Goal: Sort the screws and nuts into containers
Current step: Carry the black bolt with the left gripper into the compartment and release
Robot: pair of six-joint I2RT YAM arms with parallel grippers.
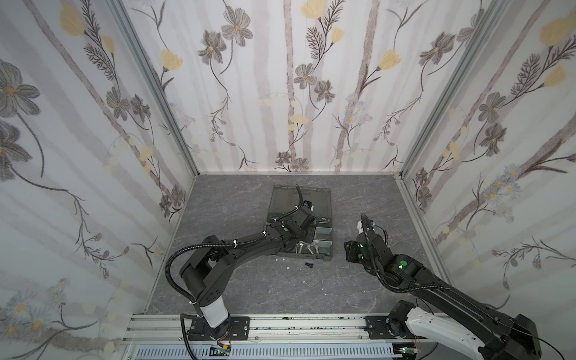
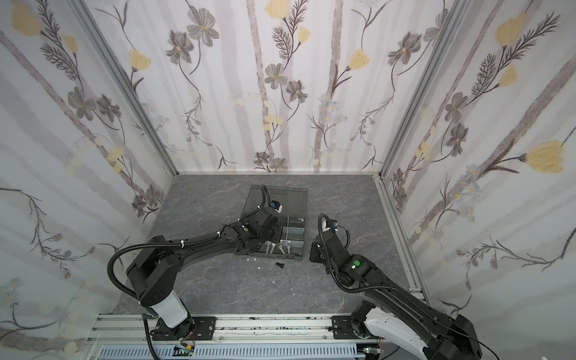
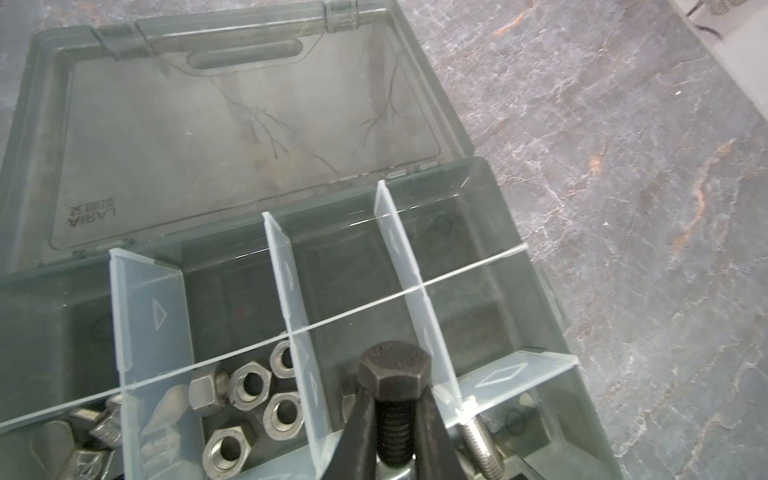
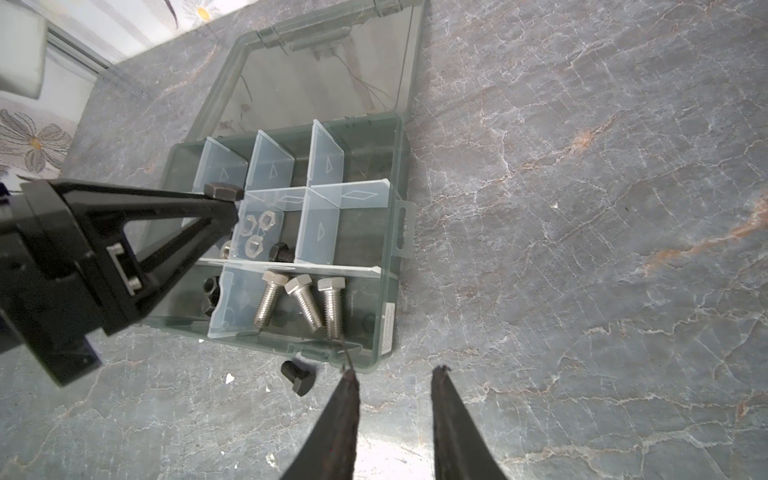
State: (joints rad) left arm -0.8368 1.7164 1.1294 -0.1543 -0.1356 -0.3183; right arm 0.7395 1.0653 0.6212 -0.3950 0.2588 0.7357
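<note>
Black steel sits in the left tool (image 3: 394, 401): its fingers are clamped on the threaded shaft of a black bolt (image 3: 394, 372), the hex head standing clear of the tips; tool and bolt hang over the middle of the open grey case (image 3: 536, 291), though which compartment lies directly beneath I cannot tell; the case's smoky lid (image 3: 249, 137) lies flat on the tabletop (image 1: 249, 290) behind it. Inside the case, silver nuts (image 3: 268, 422) lie in a compartment just beside the held bolt, past one pale divider (image 3: 299, 340); three silver bolts (image 4: 305, 305) lie side by side in the compartment along the case's front wall, opposite the lid; a second black bolt (image 4: 280, 252) rests in the compartment behind them; dark nuts (image 4: 210, 293) show in the front corner compartment next to the silver bolts. A loose black bolt (image 4: 297, 376) lies on the tabletop just outside the case's front wall, not touching it. The right tool (image 4: 395, 372) hovers near that same wall, to the case's right in both top views; its fingers stand apart with nothing between them.
</note>
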